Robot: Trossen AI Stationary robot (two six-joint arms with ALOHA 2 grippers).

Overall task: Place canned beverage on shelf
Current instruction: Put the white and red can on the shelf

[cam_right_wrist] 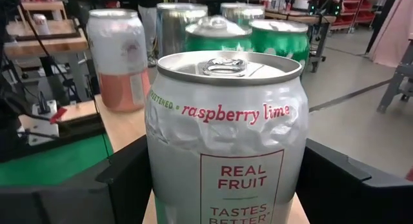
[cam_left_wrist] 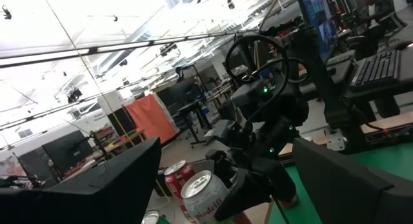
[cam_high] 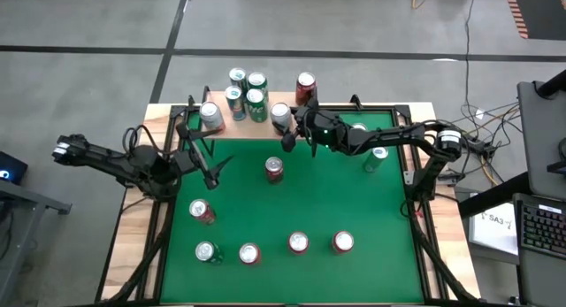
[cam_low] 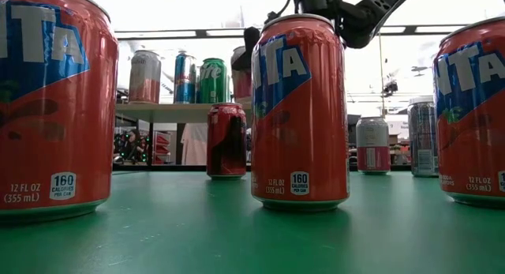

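My right hand [cam_high: 285, 130] grips a silver can [cam_high: 280, 113] between its fingers, right at the front edge of the shelf [cam_high: 265, 130]. In the right wrist view the can [cam_right_wrist: 222, 140] fills the space between both fingers, with wood below it, so I judge it is over the board or just set down; I cannot tell which. Six cans [cam_high: 247, 93] already stand on the shelf behind it. My left hand [cam_high: 209, 165] waits open over the table [cam_high: 301, 210], near the shelf's left end. Left to do: release this can, then fetch the rest, since eight more cans [cam_high: 274, 169] stand on the table.
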